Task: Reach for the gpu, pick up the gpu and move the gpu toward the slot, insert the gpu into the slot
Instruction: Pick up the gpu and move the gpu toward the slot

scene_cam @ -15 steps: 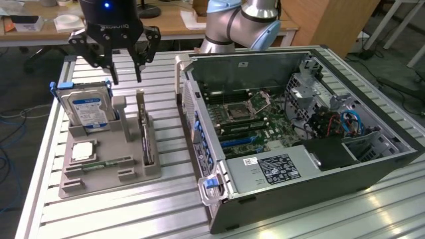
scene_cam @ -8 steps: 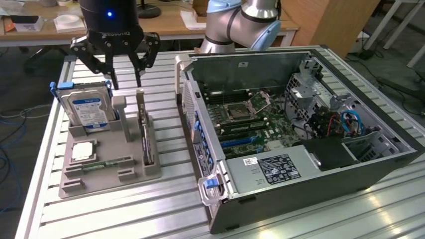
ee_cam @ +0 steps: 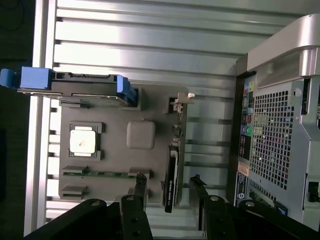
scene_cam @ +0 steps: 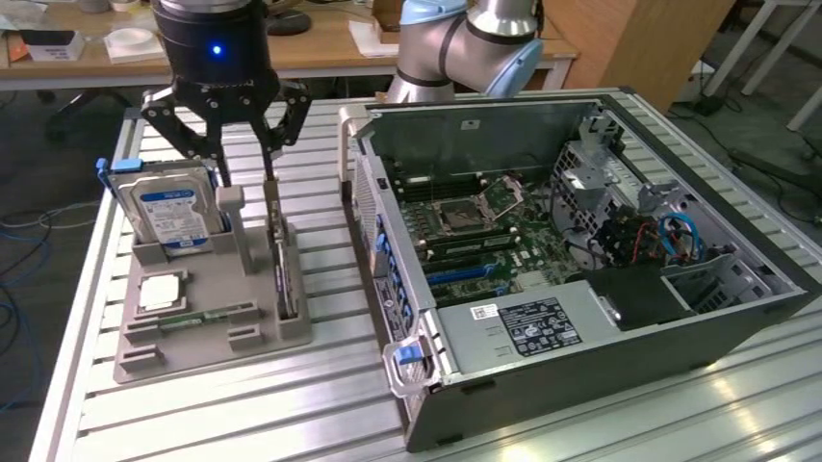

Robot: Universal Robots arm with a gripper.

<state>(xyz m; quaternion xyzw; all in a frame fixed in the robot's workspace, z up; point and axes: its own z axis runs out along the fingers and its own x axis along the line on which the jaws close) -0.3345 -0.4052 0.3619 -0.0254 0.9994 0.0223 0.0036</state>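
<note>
Robot arm's gripper [scene_cam: 246,164] hangs with its claw spread wide above the gpu [scene_cam: 285,262], which stands on edge in a slot of the grey holder [scene_cam: 218,339] on the ribbed metal table [scene_cam: 257,409], at the exterior view's left. In the wrist view the two black fingertips [ee_cam: 141,177] sit to either side of the card [ee_cam: 174,167], each with a gap showing, so nothing is gripped. The card is seen edge-on in both views; its fan and heatsink read only as a dark band, and its lower edge is sunk in the holder. The upper arm is cut off by the frame's top edge. Beside the card stand a hard drive [scene_cam: 173,207] with a blue label, a processor chip [scene_cam: 161,289] lying flat and a memory stick [scene_cam: 199,318], all on the same holder. The slot [scene_cam: 463,272], a blue strip on the motherboard, lies inside the open computer case [scene_cam: 578,327] at the exterior view's right, well apart from the card; its near end is hidden behind the case wall
</note>
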